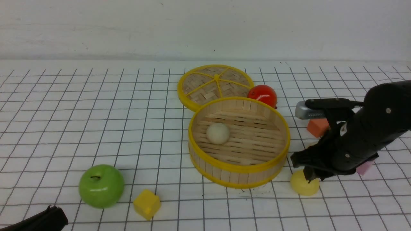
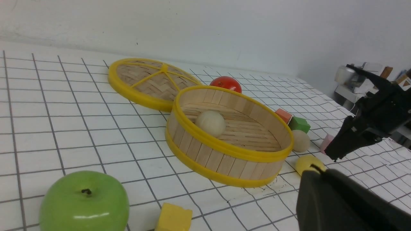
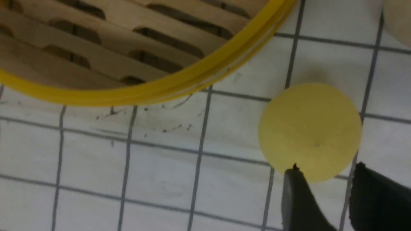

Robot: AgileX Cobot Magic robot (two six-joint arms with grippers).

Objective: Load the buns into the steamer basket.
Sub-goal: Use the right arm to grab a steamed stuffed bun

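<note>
Approach: right hand [image 1: 309, 177] low over pale yellow dome-shaped bun [image 1: 304, 185], fingers parted and empty, lined up for a pinch. Bun on desk [image 1: 96, 128] toward near edge, just beside round bamboo steamer basket [image 1: 239, 167]; cream bun [image 1: 218, 133] already inside.

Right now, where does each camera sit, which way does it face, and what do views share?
Front: between the arms, facing forward at the steamer basket; right arm at right, left arm in the near left corner.
Left wrist: on the left arm, low, facing the basket and green apple; shut left pincer in foreground.
Right wrist: on the right arm, looking down at the pale yellow bun; open right pincer tips near it.
Shared: all three see the basket and that bun.
</note>
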